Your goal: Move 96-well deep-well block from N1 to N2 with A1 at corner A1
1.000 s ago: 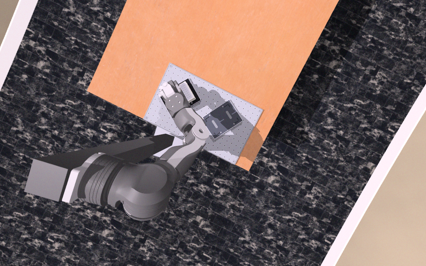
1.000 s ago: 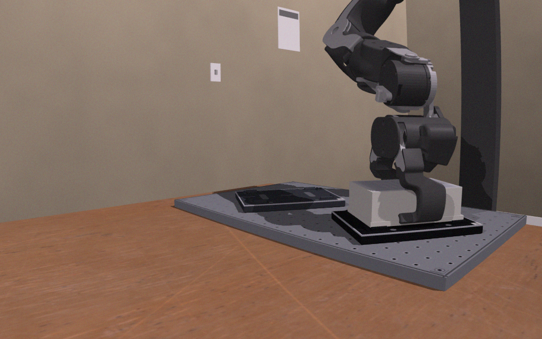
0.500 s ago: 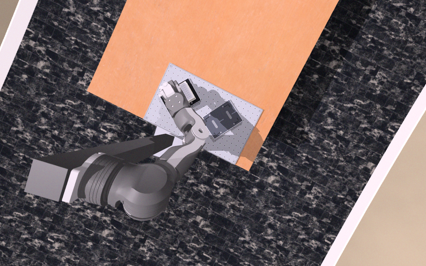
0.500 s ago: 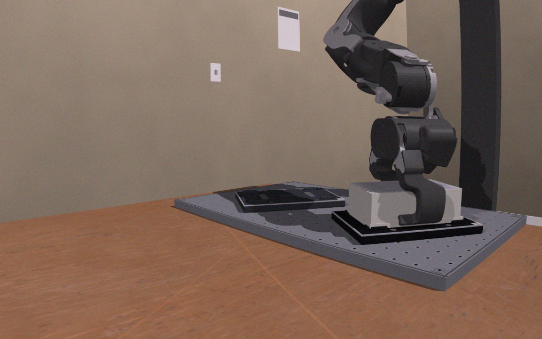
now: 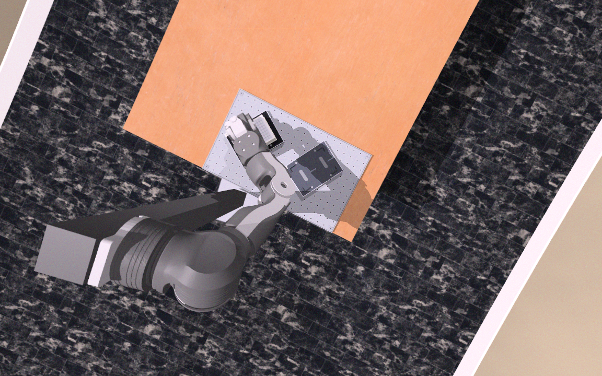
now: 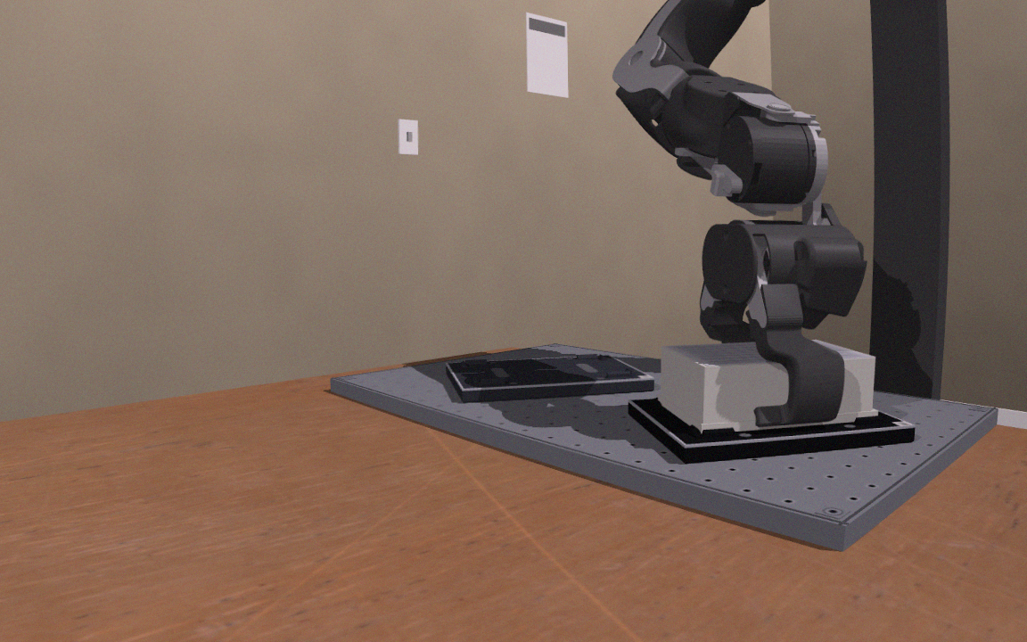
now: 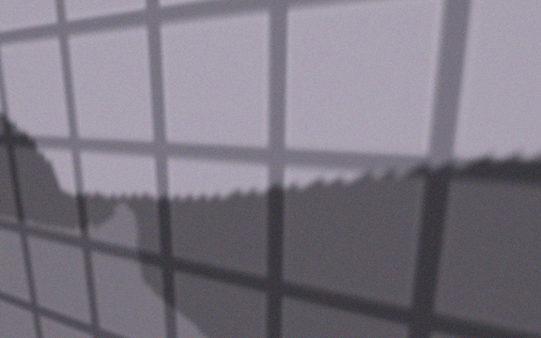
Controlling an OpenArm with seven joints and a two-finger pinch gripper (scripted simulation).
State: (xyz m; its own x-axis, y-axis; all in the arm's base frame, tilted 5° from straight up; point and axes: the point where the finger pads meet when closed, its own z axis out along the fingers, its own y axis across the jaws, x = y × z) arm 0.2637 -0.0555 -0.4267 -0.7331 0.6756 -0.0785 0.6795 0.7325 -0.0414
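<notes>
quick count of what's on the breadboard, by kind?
Nests: 2, one bare, one under the block
Deep-well blocks: 1, gripped by the fingers
Total: 3

Light: even and moderate, no glare.
Shadows: the arm's shadow falls across the perforated plate (image 5: 340, 187) and the table (image 5: 293, 56).
Wrist view: soft blur, a close grid crossed by a jagged-edged shadow.
Other views: sharp.
</notes>
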